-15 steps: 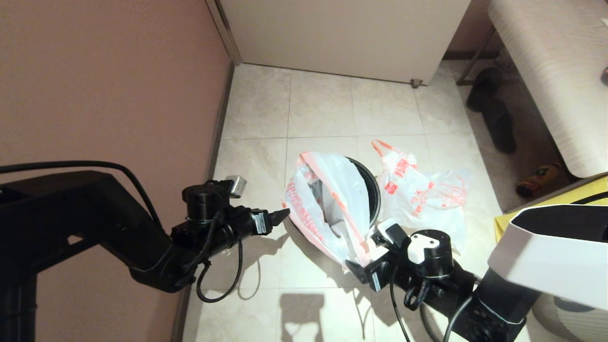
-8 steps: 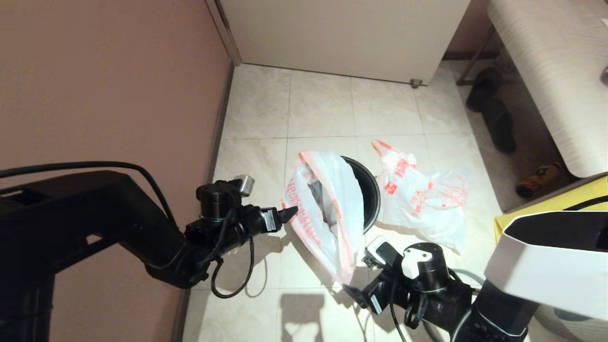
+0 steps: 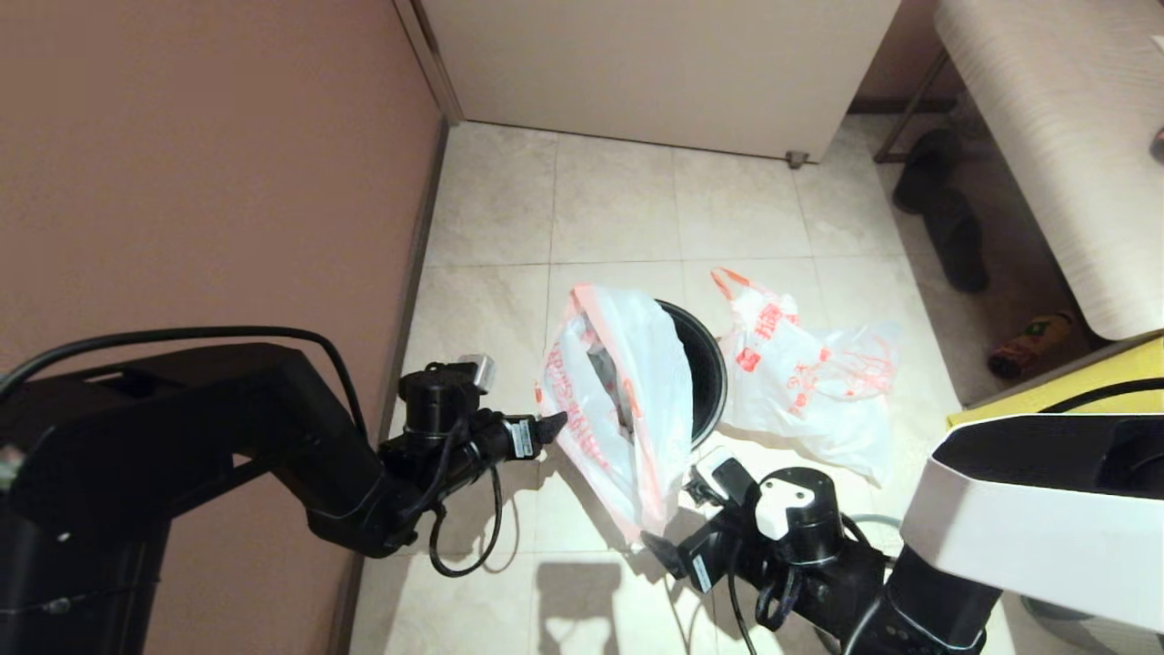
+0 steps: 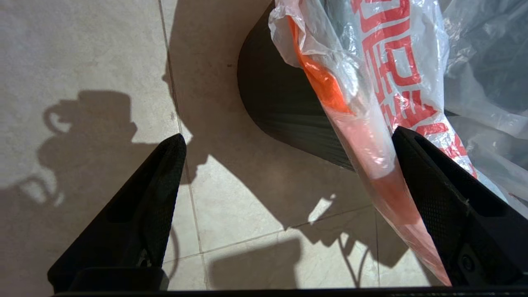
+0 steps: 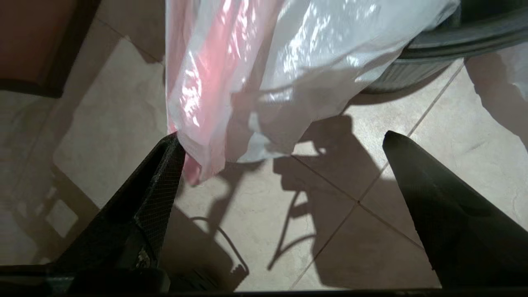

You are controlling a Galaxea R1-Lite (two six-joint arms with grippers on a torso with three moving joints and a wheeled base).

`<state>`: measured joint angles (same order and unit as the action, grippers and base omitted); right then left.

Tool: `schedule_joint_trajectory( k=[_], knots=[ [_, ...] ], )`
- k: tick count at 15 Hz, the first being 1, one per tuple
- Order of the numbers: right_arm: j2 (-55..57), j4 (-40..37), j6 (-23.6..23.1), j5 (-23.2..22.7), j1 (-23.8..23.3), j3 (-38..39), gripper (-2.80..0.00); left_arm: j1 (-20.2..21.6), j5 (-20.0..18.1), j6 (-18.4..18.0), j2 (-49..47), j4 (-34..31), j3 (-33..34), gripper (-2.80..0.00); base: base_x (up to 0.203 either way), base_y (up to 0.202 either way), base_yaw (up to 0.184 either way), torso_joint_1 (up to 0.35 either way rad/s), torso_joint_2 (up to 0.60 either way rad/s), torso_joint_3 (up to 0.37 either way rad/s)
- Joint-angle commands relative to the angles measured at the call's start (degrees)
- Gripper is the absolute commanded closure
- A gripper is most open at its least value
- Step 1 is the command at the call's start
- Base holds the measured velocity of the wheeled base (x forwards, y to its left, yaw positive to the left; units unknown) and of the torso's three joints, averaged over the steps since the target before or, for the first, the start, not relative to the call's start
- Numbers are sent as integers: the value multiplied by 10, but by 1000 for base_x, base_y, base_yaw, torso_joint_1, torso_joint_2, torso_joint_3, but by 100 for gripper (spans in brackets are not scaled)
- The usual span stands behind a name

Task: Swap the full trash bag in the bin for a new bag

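Two grippers wide open, empty, flanking bin [image 3: 705,368]: left gripper [image 3: 553,424] nearer new bag [image 3: 618,400], right gripper [image 3: 659,555] below its hanging hem.

Around your work area: a tiled room corner.
You see pale beige floor tiles [image 3: 609,209], a dusty-pink wall [image 3: 209,155], a cream cabinet door [image 3: 655,64], dark slippers [image 3: 946,218] under a pale wood-grain tabletop [image 3: 1046,136], and a brown bottle [image 3: 1032,344] lying nearby.

One round black bin [image 3: 707,364] stands on the tiled floor [image 3: 609,200]. Two plastic bags are in view: one draped over the bin's left side [image 3: 618,391], one lying flat just right of the bin [image 3: 809,382]. Further right of the bin are two dark slippers [image 3: 946,218] and one bottle [image 3: 1028,346].
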<state>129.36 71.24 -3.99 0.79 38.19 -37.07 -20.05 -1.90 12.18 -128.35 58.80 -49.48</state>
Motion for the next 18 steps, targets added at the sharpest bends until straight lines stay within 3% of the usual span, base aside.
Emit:
schedule_joint_trajectory(
  k=[1,4,8,12,13,14,15,18],
  knots=[
    [-38,4,10,-3,5,7,-280,0,1,0,-9,2,3,-280,0,0,0,0,0,0],
    [-88,1,24,-23,14,23,-280,1,1,-1,-7,5,14,-280,0,0,0,0,0,0],
    [-88,0,24,-24,14,23,-280,2,-7,0,8,67,45,-280,0,0,0,0,0,0],
    [-106,3,37,-25,13,21,-280,-9,-10,3,42,72,52,-280,0,0,0,0,0,0],
    [-111,3,37,-25,11,22,-280,-15,-10,3,55,71,57,0,0,0,0,0,0,0],
    [-115,3,40,-26,10,20,-78,-21,-10,5,66,70,59,0,0,0,0,0,0,0],
    [-115,4,41,-25,9,17,0,-26,-10,6,73,70,63,0,0,0,0,0,0,0],
    [-107,7,39,-21,5,8,0,-34,-3,7,79,71,62,0,0,0,0,0,0,0]
  ],
)
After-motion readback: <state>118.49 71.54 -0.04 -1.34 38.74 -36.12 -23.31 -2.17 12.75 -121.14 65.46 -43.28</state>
